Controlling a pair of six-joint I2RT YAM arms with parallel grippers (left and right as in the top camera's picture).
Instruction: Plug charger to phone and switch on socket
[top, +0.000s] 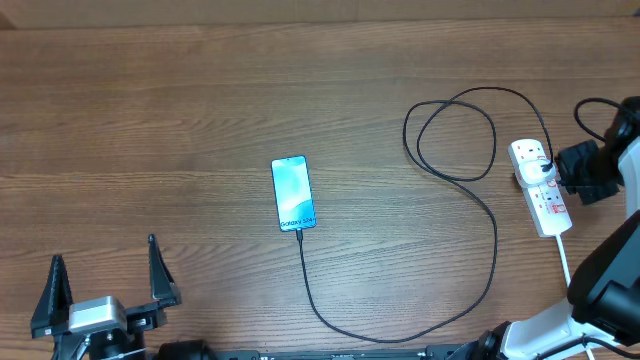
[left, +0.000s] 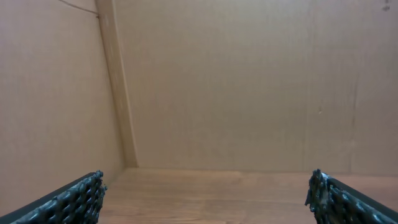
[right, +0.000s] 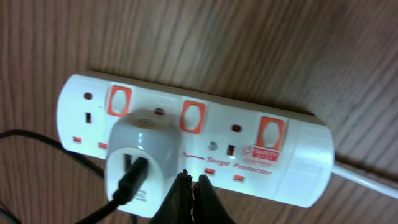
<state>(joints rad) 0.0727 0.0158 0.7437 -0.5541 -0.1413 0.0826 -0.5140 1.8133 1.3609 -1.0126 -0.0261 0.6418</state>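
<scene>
Step in hand, by the look of it: switching on the socket (right: 298, 155). Seemingly done with the charger (top: 496, 235): tip at the 6 o'clock end of the phone (top: 291, 193), other end in a white adapter (right: 138, 149) on the socket. Phone in the middle of the table (top: 200, 100); socket well off at its 3 o'clock, near the right edge.

On the right gripper (right: 193, 182): fingers pressed together, nothing between them, tips at the socket's near edge, just beside the adapter. On the left gripper (top: 104, 262): fingers wide apart, empty, at 8 o'clock from the phone.

To do it well:
- Use the shut fingers as one blunt poker.
- Aim for the middle red switch (right: 193, 116), at 12 o'clock from the tips (likely the adapter's own, going by the layout, not certain).
- Press straight down, short and firm.
- Avoid knocking the adapter or shoving the light socket along the table.
- Skip the left switch (right: 119, 101) and right switch (right: 272, 132).

Hard to make out:
- On/off position of any switch.
- Tip seating in the phone, too small in the overhead.
- Tips touching the socket or just above it.
- Right fingers cut off by the bottom edge.
- Outlet hidden under the adapter.
- White cord (right: 367, 179) running out of frame at 3 o'clock.
- Left wrist view: only board walls (left: 249, 81) and two finger ends (left: 74, 199), nothing of the task.
</scene>
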